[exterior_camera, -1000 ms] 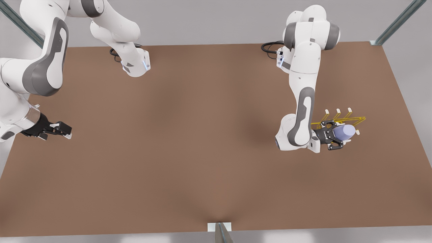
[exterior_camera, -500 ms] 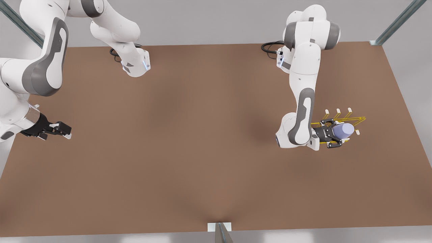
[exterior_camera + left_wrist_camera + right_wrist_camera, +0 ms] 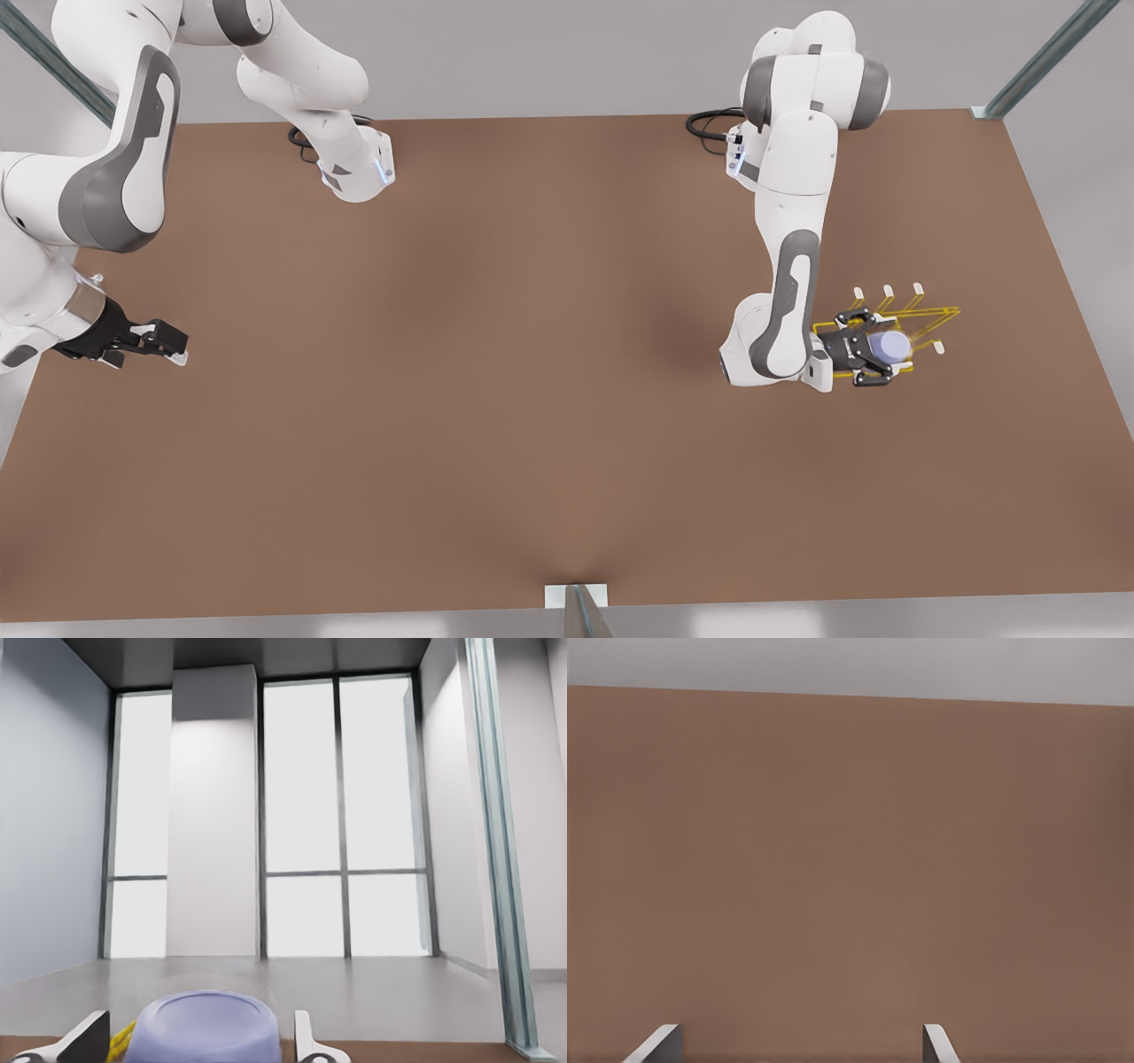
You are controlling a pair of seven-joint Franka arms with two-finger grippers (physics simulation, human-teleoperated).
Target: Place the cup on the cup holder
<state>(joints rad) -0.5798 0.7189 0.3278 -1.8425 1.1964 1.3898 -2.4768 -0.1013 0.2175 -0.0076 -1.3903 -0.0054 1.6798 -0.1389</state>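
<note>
Left pincer (image 3: 873, 347) open around the cup (image 3: 887, 344), over the cup holder (image 3: 930, 312) at the front view's right of the desk (image 3: 496, 372). Right pincer (image 3: 152, 341) released, waiting at the left. Probably light, stiff, smooth, so likely slippery; best gripped across the tapered sides.

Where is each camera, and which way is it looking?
Front view: high above the brown table, looking down; both arms show, the left pincer open around the cup over the yellow cup holder, the right pincer waiting at the front view's left.
Left wrist view: on the arm at the cup, facing tall windows; fingertips flank the cup.
Right wrist view: on the waiting arm, facing bare table; open fingertips show.
Shared: front and left wrist views both show the cup.
</note>
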